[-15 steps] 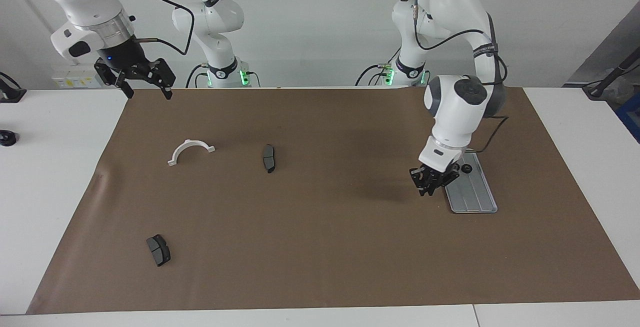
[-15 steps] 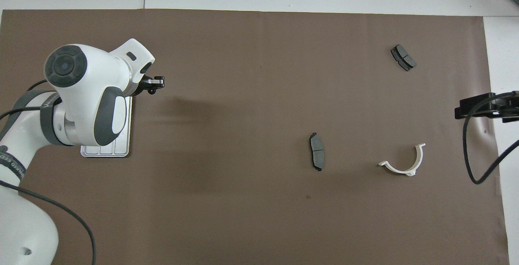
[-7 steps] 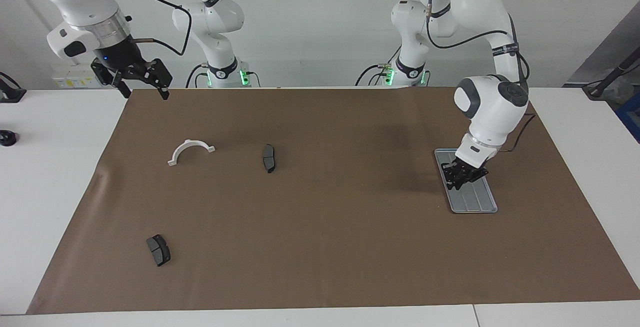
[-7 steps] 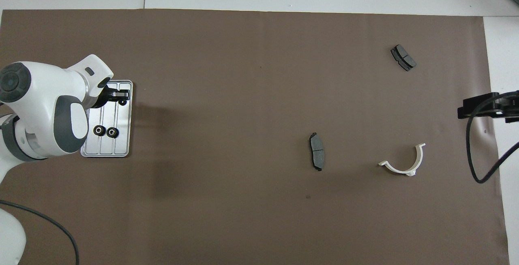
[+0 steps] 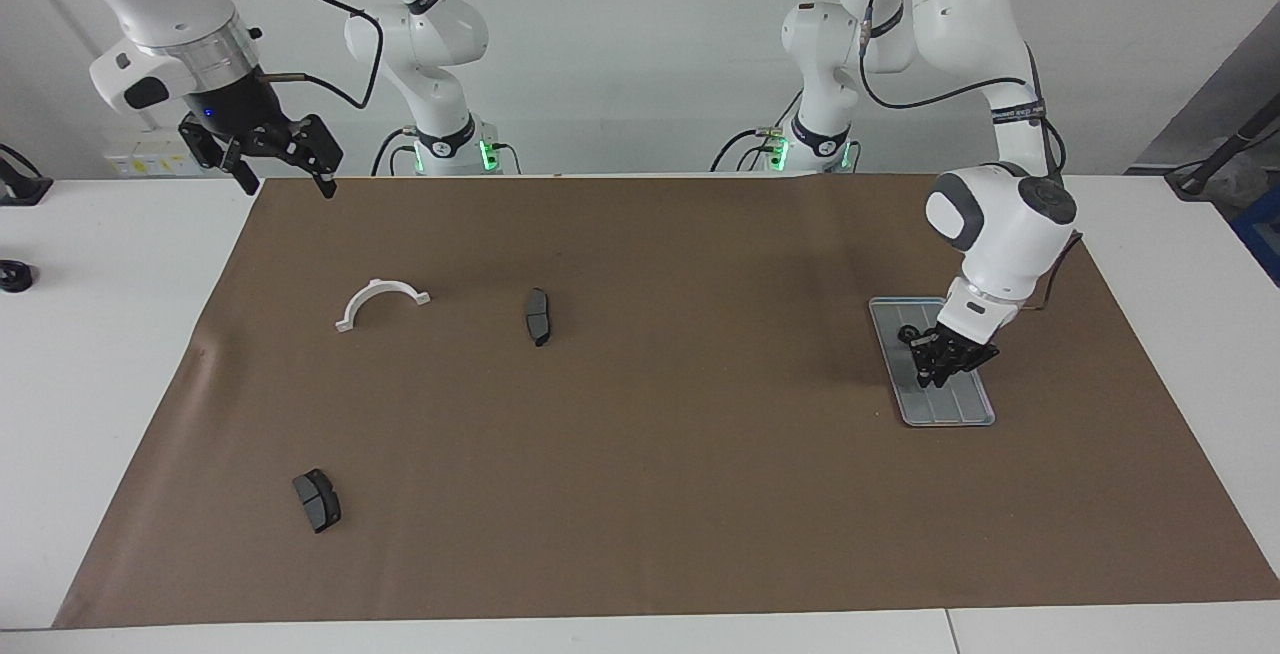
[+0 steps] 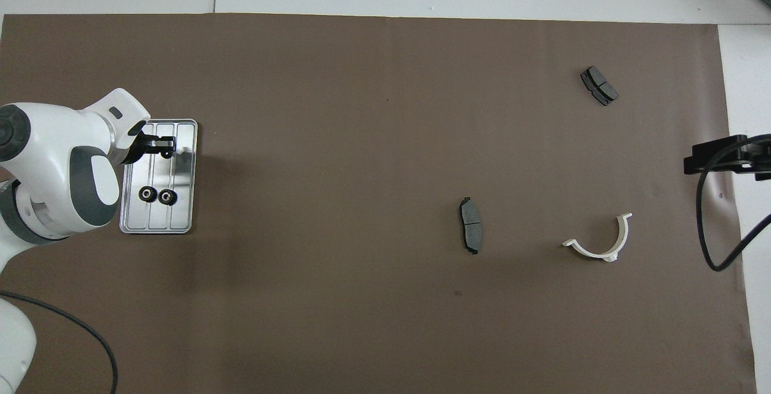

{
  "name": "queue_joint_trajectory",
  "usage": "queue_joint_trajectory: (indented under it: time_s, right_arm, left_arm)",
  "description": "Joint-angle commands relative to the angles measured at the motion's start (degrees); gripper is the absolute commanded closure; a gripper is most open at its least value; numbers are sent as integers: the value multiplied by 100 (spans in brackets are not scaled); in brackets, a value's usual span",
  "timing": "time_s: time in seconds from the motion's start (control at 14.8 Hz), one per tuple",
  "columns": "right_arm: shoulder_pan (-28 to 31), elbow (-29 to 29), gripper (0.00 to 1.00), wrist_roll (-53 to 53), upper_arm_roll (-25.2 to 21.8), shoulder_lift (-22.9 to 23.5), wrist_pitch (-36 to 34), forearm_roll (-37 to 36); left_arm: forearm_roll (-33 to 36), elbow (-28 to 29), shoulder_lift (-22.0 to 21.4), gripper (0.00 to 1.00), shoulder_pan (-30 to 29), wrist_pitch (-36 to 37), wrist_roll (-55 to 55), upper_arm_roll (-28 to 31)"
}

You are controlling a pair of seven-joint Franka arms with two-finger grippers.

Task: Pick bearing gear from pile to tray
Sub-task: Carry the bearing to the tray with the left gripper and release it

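Hovering over the tray, your left tool seems clamped on a gear; your right tool waits, fingers apart, above the bench edge.

I am seeing the tray lying near the table edge at the left arm's end, with two black gears sitting side by side in it. The left gripper is hanging over the tray's half farther from the robots. Toward the right arm's end, a white bracket and two dark pads are lying well apart on the brown mat. The right gripper is waiting over that end's edge.
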State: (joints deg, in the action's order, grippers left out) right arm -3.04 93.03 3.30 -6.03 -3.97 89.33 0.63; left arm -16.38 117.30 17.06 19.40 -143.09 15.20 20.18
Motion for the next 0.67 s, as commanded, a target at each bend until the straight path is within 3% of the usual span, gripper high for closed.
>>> queue_joint_trajectory:
  time_s: [0.0,0.13,0.2,0.27,0.61]
  right_arm:
    - [146,5,0,57,111,11,41,16]
    - [146,-4,0,57,146,-7,32,16]
    - [146,-4,0,48,155,-16,-29,16]
    - [146,-4,0,48,146,-16,-21,16]
    - [93,-4,0,48,155,-16,-21,16]
  left_arm:
    - [-190,56,78,78,-112,-210,229,-76]
    - [-601,56,78,54,-94,-219,229,-76]
    - [-638,56,96,37,-85,-202,255,-67]
    - [-638,56,96,0,-76,-176,333,-58]
    - [-621,-5,-369,0,-85,175,545,-23]
